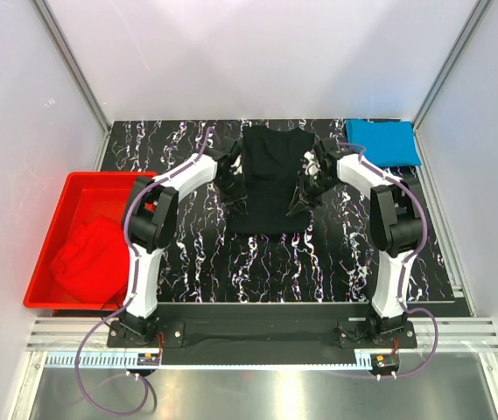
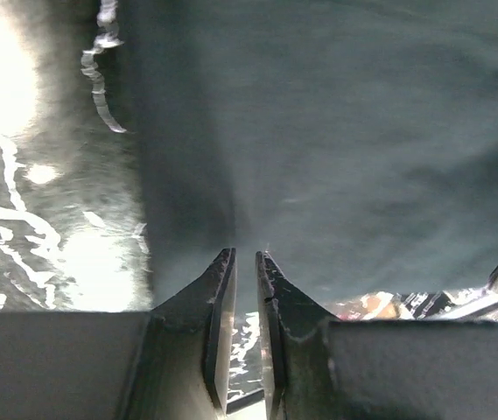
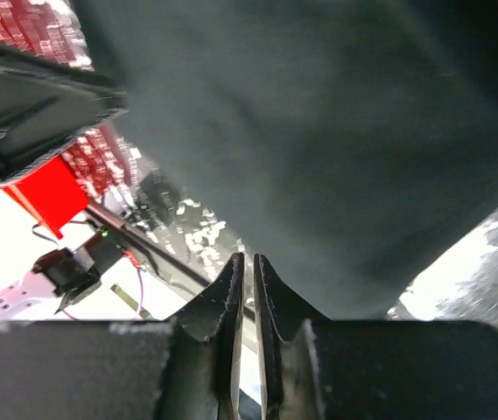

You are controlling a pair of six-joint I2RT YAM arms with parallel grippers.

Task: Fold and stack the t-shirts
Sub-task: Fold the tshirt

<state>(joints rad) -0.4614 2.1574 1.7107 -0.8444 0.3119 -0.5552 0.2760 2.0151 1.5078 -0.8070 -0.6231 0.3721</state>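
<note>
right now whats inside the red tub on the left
A crumpled red t-shirt lies in the red tub, toward its near end; the far floor is bare. Anything beneath the shirt is covered.

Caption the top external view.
Left end effector and right end effector hover over black t-shirt; blue t-shirt folded, red t-shirt in tub.

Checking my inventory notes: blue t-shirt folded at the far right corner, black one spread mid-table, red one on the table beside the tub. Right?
No: the red t-shirt lies inside the red tub, per the top view; the rest stands.
</note>
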